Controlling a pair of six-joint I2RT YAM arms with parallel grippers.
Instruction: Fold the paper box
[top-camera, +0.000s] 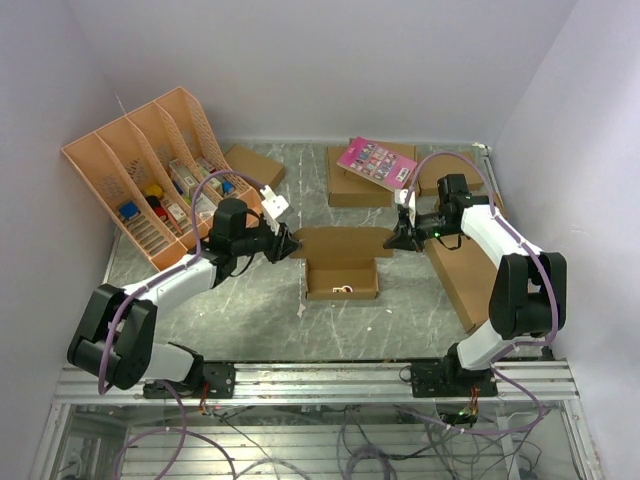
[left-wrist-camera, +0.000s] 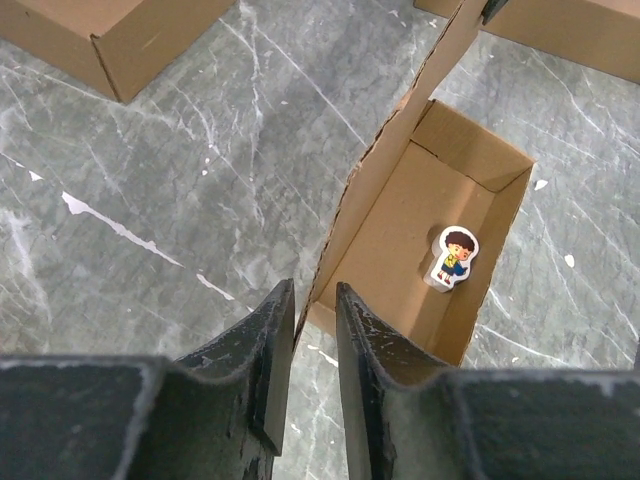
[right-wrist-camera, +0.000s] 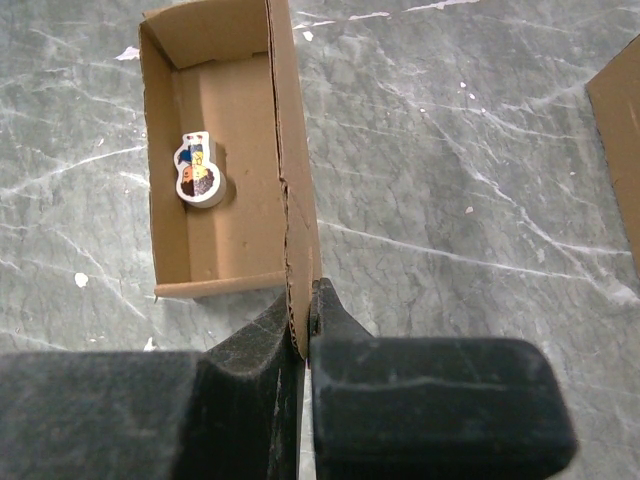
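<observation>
The paper box (top-camera: 342, 281) lies mid-table as an open brown tray with its long back flap (top-camera: 340, 242) standing up. A small cartoon-figure piece (left-wrist-camera: 454, 256) lies inside the tray. My left gripper (top-camera: 290, 245) is at the flap's left end. In the left wrist view its jaws (left-wrist-camera: 315, 290) stand a narrow gap apart, with the flap's edge (left-wrist-camera: 385, 150) running in between the tips. My right gripper (top-camera: 393, 240) is at the flap's right end. In the right wrist view it (right-wrist-camera: 308, 305) is shut on the cardboard flap (right-wrist-camera: 298, 200), beside the tray (right-wrist-camera: 240, 210).
An orange file rack (top-camera: 150, 175) with small items stands at the back left, with a small brown box (top-camera: 253, 166) beside it. A brown box (top-camera: 355, 185) bearing a pink card (top-camera: 377, 161) sits behind. A large flat brown box (top-camera: 465, 265) lies under the right arm.
</observation>
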